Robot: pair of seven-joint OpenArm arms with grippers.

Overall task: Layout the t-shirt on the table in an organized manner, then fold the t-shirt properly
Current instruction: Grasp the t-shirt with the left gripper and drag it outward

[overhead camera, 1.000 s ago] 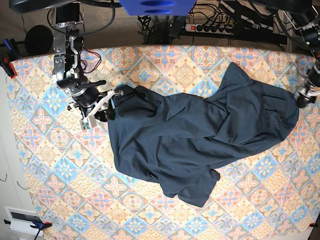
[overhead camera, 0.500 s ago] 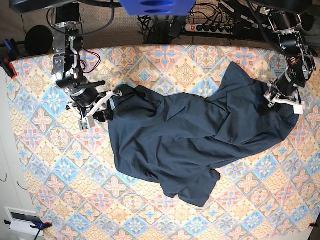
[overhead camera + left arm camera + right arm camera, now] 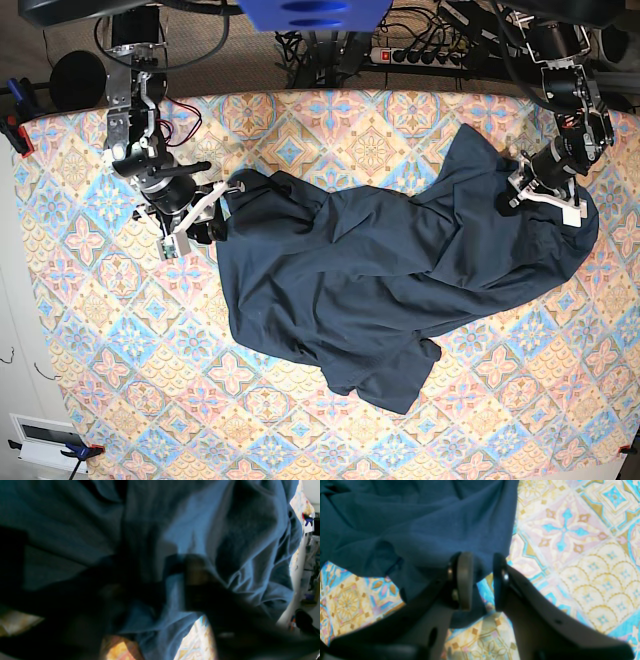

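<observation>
The dark navy t-shirt (image 3: 380, 270) lies crumpled across the middle of the patterned table (image 3: 100, 330). My right gripper (image 3: 218, 215) is at the shirt's upper left corner. In the right wrist view the right gripper (image 3: 482, 580) is part open above an edge of the t-shirt (image 3: 420, 525), with the table (image 3: 570, 542) beside it. My left gripper (image 3: 515, 195) presses onto the shirt's upper right part. The left wrist view is dark and blurred; there the left gripper (image 3: 162, 587) has a fold of the t-shirt (image 3: 200, 517) bunched between its fingers.
A power strip (image 3: 420, 55) and cables run behind the table's far edge. A blue clamp (image 3: 15, 100) grips the left edge. A white device (image 3: 45, 440) sits off the front left corner. Patterned cloth shows bare along the front and left.
My left arm came in from the table's right edge onto the shirt's upper right part, and its jaws narrowed on the fabric. The right arm and its jaws stayed put.
</observation>
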